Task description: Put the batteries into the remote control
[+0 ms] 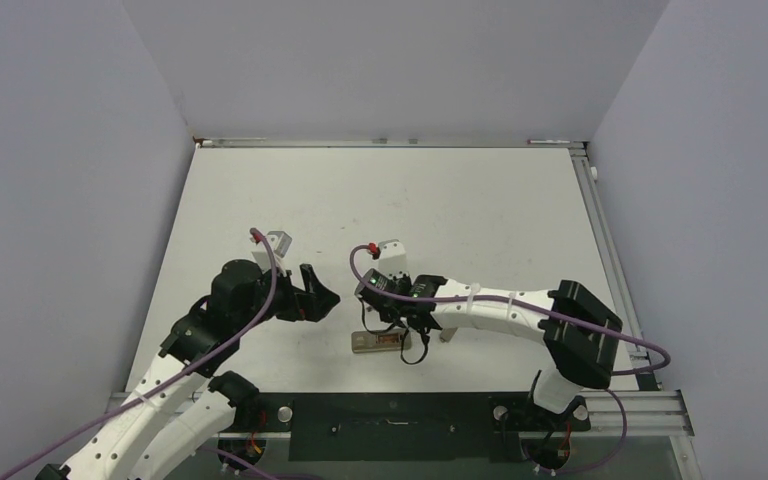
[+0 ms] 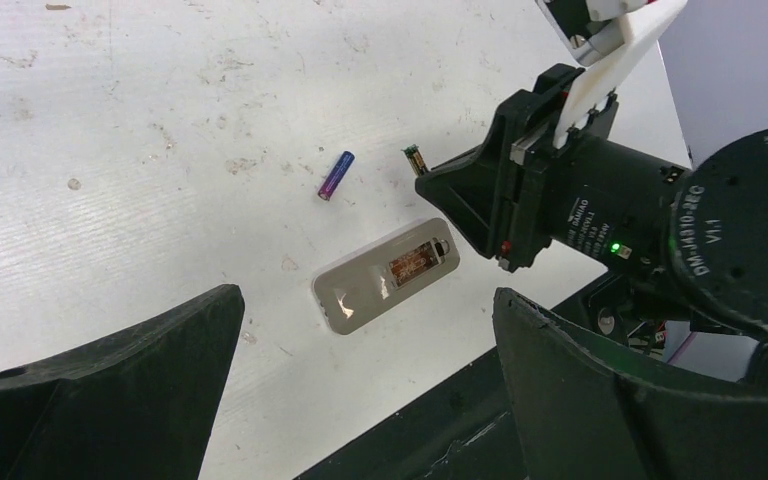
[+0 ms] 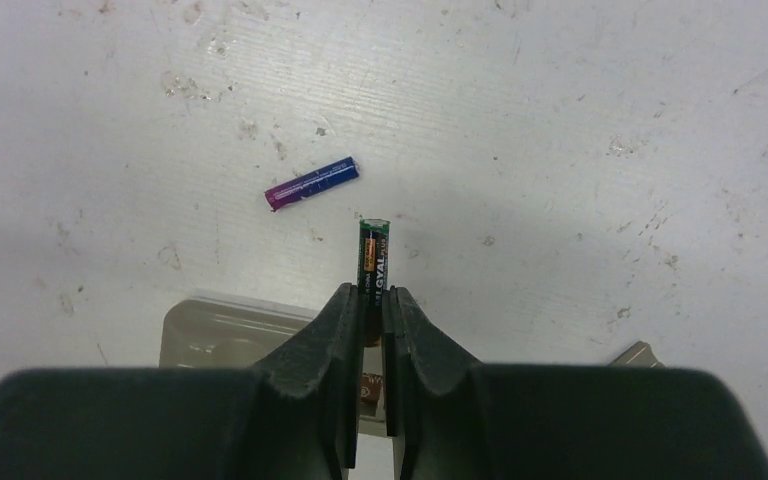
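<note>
The right gripper (image 3: 372, 305) hides the lower end of the gold battery (image 3: 374, 258) and most of the remote (image 3: 210, 335). From above, the purple battery (image 3: 312, 184) is too small to pick out. The left fingers (image 2: 130, 390) run off the bottom edge.

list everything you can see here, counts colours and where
table: one, white, scuffed, under everything
remote control: one, greyish-beige back facing up, battery recess uncovered, lying near the table's front edge
purple-blue battery: one, purple-blue, lying loose on the table beyond the remote control
brownish-gold battery: one, dark gold with a green end, gripped close to the remote control
left hand: one, black, open, holding nothing
right hand: one, black, shut on the brownish-gold battery
</note>
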### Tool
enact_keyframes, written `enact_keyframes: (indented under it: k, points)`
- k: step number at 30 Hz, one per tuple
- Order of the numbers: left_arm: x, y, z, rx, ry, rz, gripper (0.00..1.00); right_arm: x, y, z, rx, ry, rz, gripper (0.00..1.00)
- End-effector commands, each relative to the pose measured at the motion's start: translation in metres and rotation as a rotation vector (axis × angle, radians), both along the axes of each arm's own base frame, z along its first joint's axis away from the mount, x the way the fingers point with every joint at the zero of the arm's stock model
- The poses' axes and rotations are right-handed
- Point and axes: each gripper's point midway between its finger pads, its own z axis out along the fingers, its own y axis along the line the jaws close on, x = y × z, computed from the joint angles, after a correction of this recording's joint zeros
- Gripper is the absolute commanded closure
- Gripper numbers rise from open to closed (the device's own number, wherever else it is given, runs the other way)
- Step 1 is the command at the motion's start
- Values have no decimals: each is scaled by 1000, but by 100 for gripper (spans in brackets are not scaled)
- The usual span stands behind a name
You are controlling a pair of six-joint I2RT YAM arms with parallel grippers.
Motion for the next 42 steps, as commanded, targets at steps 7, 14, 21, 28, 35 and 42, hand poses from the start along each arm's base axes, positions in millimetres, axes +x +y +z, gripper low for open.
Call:
enact_keyframes:
  k: [7,14,21,28,35,42]
  points:
    - [6,3,4,8,-17,24,7,-6,-4,38,38,-48,278,92]
    - [8,3,-1,19,8,35,7,-20,0,53,31,-44,496,92]
    - [10,2,-10,19,42,52,7,-34,-3,66,-7,-72,733,92]
    - [12,-3,-24,0,91,65,7,-56,-7,66,-54,-50,1002,92]
    - [7,-8,-48,-27,184,83,7,-63,-14,59,-127,-67,1180,92]
    - [-2,-19,-75,-58,294,54,8,-69,-19,35,-209,-55,1333,92]
